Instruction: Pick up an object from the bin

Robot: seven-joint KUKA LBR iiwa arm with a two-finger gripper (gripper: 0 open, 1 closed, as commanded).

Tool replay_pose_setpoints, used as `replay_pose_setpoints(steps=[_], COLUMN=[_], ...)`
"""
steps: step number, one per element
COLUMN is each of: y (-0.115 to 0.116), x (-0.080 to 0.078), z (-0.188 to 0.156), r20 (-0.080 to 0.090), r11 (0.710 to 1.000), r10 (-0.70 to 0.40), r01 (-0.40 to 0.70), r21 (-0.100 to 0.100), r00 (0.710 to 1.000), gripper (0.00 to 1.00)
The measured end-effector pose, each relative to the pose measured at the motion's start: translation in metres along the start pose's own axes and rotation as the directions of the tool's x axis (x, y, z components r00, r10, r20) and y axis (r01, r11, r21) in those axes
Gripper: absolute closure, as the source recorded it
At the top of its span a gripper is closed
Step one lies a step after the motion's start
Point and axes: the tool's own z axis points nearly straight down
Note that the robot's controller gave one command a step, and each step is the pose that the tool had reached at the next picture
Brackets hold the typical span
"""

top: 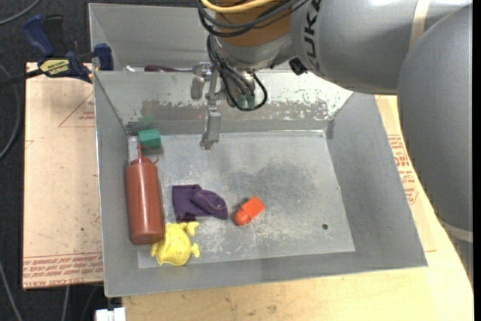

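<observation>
Red-brown bottle (143, 199) lies lengthwise by left wall of bin (110, 162), green block (150, 137) just past its cap. Yellow toy (175, 244) at bottle's base, front left. Purple soft piece (197, 201) & orange bit (248, 211) close together, mid-front.

arm (421, 34) cut off right, bin (143, 30) wall part-hidden

Grey bin (301, 177) floor — brown bottle (143, 199), green block (150, 137); purple scrap (198, 201), orange piece (248, 211), yellow toy (175, 244)

A robotics lab — a cabled grey KUKA arm (376, 26) reaching over a scuffed metal bin (301, 184).
</observation>
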Motion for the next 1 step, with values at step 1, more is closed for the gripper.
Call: replay_pose_setpoints(steps=[1], y=[-0.001], x=[-0.0015], z=[-0.0056], r20=[0.008], r11=[1.0], r10=[0.003], r01=[-0.003], r21=[-0.001], r00=[1.0], gripper=[0.0])
